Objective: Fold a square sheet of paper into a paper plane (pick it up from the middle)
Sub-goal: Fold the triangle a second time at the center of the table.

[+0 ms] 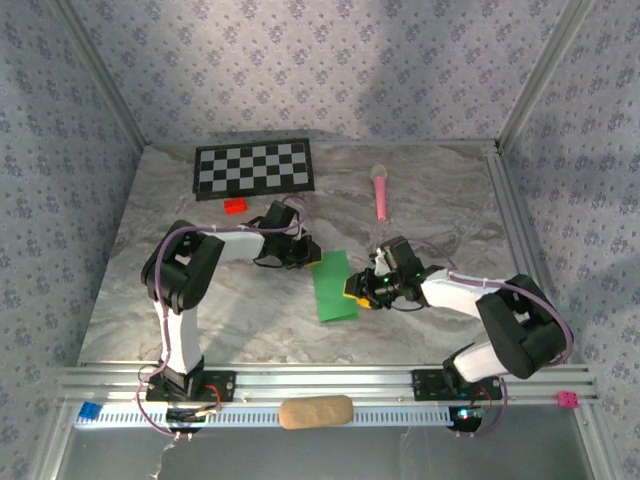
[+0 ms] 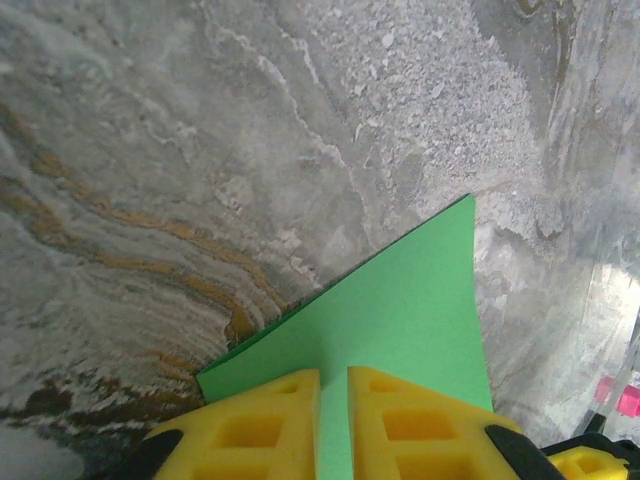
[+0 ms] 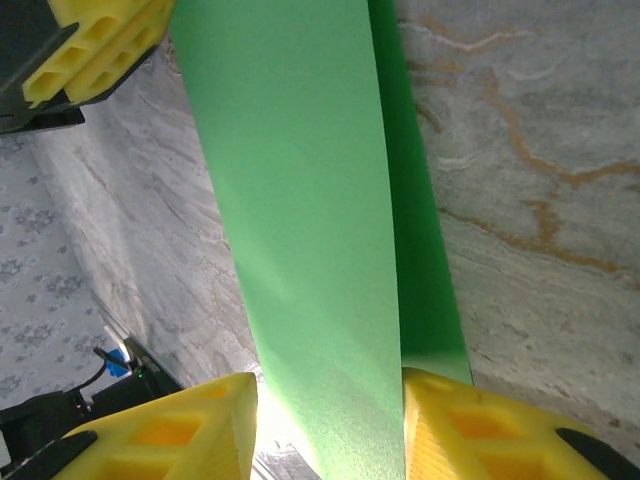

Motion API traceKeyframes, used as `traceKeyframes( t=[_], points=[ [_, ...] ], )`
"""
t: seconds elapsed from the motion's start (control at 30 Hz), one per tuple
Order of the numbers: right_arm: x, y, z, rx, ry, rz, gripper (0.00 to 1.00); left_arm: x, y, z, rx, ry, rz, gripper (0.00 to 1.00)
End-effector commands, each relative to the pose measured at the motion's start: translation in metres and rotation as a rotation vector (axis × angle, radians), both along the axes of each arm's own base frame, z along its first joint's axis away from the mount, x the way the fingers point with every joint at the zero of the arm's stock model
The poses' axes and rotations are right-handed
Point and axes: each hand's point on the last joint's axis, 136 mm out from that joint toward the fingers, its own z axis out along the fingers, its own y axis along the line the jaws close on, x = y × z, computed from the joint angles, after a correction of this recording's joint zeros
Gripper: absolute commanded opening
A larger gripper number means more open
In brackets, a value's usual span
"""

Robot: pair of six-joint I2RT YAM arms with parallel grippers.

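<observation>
A: Where is the square sheet of paper?

B: Mid-surface, between the two arms. It is bright green and folded into a long, narrow strip that runs roughly near to far. In the right wrist view a second, darker layer shows along one edge.

A: And the left end effector?

B: It is at the strip's far left corner. In its own wrist view the left end effector is narrow, with only a thin slit between the yellow fingers. Green fills that slit, so the sheet lies beneath the fingertips, not pinched.

A: The right one?

B: The right end effector sits at the strip's right side, near its closer end. In its wrist view the jaws of the right end effector stand apart, one yellow finger at each long edge. The paper arches up between them. I cannot tell whether they squeeze it or merely flank it.

A: Anything else out there?

B: A black-and-white checkerboard lies at the far side, with a small red block just in front of it. A pink microphone toy lies to the right of the checkerboard. All three are well apart from the sheet.
</observation>
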Motion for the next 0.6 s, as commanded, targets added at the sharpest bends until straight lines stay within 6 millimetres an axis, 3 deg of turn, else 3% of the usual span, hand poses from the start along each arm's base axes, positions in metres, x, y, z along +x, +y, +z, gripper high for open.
traceKeyframes(
  t=[0.0,0.57],
  points=[
    [-0.002,0.002,-0.001,0.041,0.005,0.034,0.4,0.0,0.002,-0.018,0.043,0.004,-0.028,0.17],
    [0.014,-0.006,-0.006,0.087,0.009,-0.005,0.26,0.003,-0.011,-0.012,0.051,-0.032,-0.074,0.18]
  ],
)
